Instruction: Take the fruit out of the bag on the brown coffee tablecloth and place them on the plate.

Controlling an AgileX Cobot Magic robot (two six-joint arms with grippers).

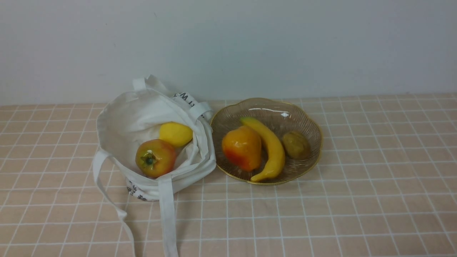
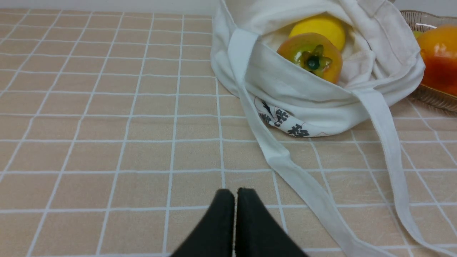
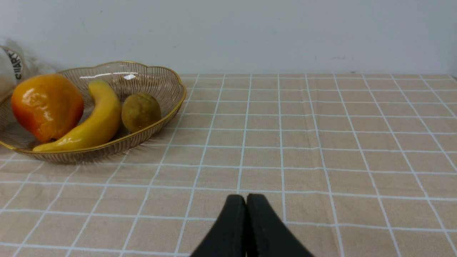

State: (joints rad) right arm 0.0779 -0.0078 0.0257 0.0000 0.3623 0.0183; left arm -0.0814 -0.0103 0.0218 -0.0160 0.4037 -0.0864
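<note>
The white bag (image 1: 125,121) lies open on the tablecloth (image 1: 357,200), left of the plate (image 1: 303,117). Inside it are a red-orange fruit with green calyx (image 1: 155,158) and a yellow lemon (image 1: 175,134); both also show in the left wrist view, the calyx fruit (image 2: 310,57) and the lemon (image 2: 319,26). The plate holds a yellow banana (image 1: 269,146), an orange-red fruit (image 1: 242,147) and a brown kiwi-like fruit (image 1: 296,144). My left gripper (image 2: 235,194) is shut and empty, well short of the bag. My right gripper (image 3: 246,200) is shut and empty, away from the plate (image 3: 164,85). Neither gripper shows in the front view.
The bag's long strap handles (image 1: 167,217) trail toward the near edge of the tablecloth; one (image 2: 292,171) lies close to my left gripper. A pale wall (image 1: 228,46) stands behind the table.
</note>
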